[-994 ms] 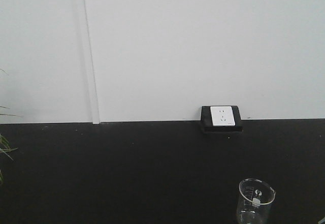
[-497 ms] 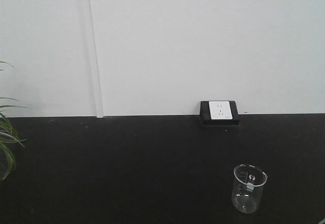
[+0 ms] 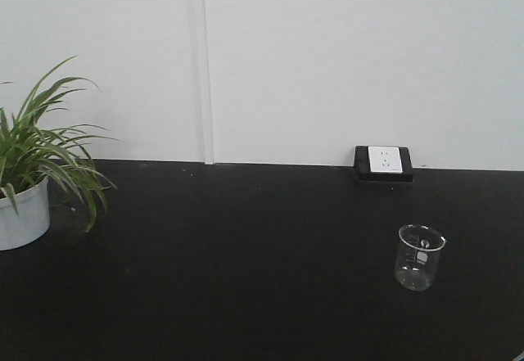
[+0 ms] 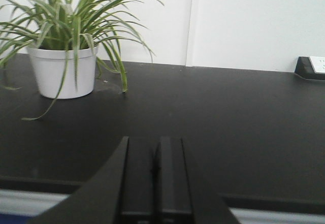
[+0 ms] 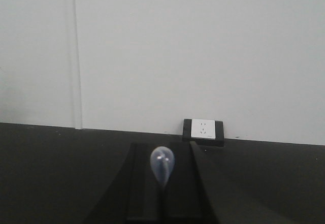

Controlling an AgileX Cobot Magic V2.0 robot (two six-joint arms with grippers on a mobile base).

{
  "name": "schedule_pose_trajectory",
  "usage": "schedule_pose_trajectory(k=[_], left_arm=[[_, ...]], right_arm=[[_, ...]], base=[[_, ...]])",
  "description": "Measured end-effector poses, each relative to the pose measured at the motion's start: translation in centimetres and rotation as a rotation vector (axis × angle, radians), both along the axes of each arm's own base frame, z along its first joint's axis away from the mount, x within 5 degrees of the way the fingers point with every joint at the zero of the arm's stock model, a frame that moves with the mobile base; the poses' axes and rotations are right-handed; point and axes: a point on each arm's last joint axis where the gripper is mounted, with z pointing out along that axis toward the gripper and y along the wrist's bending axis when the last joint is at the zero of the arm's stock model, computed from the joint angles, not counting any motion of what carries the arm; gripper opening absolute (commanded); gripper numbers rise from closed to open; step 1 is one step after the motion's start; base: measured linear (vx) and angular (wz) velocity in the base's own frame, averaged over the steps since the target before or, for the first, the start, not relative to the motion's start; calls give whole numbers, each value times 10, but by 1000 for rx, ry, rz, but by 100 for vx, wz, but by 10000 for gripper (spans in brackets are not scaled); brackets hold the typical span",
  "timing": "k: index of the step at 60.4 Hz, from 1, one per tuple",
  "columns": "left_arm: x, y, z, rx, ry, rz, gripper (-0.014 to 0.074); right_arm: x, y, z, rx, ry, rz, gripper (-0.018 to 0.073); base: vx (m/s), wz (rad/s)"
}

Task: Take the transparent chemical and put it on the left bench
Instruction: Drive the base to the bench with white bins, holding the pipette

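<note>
In the right wrist view my right gripper is shut on the transparent chemical, a thin translucent pipette whose whitish bulb sticks up from between the black fingers. Its narrow tip is hidden. In the left wrist view my left gripper is shut with nothing between the fingers, hanging over the near edge of a black benchtop. The left bench with white bins is out of view. Neither gripper shows in the front view.
A clear glass beaker stands on the black benchtop at the right. A potted plant in a white pot stands at the left, also in the left wrist view. A wall socket sits at the back, also in the right wrist view.
The front view has swung left and drawn back: the beaker and socket shifted right and up in the picture, and the potted plant has come into view at the left.
</note>
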Motion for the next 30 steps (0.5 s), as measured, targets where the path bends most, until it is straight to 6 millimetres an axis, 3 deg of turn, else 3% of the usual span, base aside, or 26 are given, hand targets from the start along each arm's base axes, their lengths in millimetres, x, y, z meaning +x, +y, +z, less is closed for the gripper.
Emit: schedule_pose_trajectory(k=[30], left_arm=[[0, 0, 0, 0, 0, 0, -3]], right_arm=[[0, 0, 0, 0, 1, 0, -4]], base=[[-37, 13]])
